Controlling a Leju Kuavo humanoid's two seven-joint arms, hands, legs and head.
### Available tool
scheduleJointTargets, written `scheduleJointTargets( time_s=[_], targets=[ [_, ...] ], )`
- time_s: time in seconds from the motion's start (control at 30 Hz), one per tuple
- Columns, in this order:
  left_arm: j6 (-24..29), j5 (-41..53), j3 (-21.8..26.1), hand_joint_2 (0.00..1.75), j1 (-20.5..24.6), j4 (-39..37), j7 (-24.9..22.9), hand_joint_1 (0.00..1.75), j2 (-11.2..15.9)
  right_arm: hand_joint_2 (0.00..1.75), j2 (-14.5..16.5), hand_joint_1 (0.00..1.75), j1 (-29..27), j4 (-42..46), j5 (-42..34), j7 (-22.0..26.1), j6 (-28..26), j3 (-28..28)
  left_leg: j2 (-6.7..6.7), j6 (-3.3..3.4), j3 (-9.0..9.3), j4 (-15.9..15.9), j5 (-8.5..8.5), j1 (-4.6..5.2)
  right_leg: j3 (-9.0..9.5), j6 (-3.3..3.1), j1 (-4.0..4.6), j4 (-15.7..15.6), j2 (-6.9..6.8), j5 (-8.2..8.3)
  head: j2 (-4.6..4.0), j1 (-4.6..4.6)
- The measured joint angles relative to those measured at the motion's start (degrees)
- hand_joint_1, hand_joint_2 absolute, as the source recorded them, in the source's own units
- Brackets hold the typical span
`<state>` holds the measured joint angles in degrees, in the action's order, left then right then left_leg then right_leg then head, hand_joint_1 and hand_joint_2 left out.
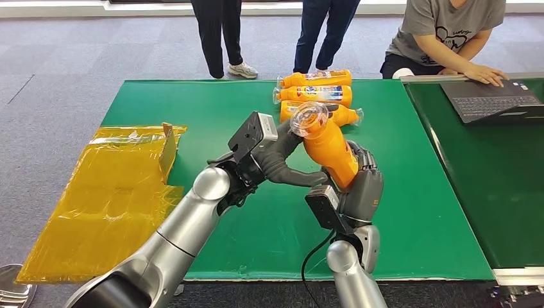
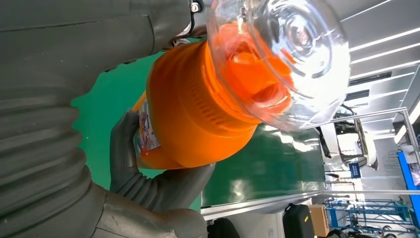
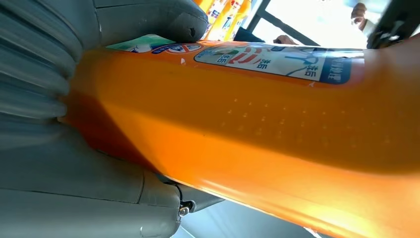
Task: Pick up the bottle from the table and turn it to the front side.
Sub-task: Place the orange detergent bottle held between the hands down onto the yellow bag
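Closest to me, my right hand [image 1: 359, 186] holds the orange bottle [image 1: 328, 149] around its lower body, lifted above the green table [image 1: 417, 218] and tilted, with the clear cap [image 1: 309, 119] pointing up and toward my left. In the right wrist view the thumb presses near the printed label [image 3: 277, 59], which sits on one side of the bottle. My left hand [image 1: 282, 163] reaches across and rests open against the bottle just under the orange collar [image 2: 198, 104], so only my right hand grips the bottle.

I judge the bottle as stiff plastic, full and quite heavy, with a smooth and a little slippery skin; the small raised dots on its side can help the grip. The clear cap looks thin, so I think it is better to hold the body, not the cap, when I turn the label to the front.

Farther on the table three more orange bottles [image 1: 317, 95] lie on their sides. At the left a cardboard box covered in yellow tape lies flat. Beyond, a person types on a laptop [image 1: 491, 99] and two people stand
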<state>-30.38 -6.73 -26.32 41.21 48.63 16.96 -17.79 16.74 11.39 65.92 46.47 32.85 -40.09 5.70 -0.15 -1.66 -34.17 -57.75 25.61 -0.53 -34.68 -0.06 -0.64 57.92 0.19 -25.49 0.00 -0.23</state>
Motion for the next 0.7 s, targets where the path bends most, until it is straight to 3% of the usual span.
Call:
scheduleJointTargets(
  time_s=[0.7],
  targets=[
    [0.4,-1.1,0.0,1.75,-0.3,-0.3,-0.1,0.00,-1.3,1.75,0.0,1.75,0.1,-0.3,0.6,-0.3,0.0,0.2,-0.02,0.00,-0.01,0.0,0.00,0.00,0.01,0.00,0.00,0.0,-0.02,0.00,0.00,-0.01]
  ],
)
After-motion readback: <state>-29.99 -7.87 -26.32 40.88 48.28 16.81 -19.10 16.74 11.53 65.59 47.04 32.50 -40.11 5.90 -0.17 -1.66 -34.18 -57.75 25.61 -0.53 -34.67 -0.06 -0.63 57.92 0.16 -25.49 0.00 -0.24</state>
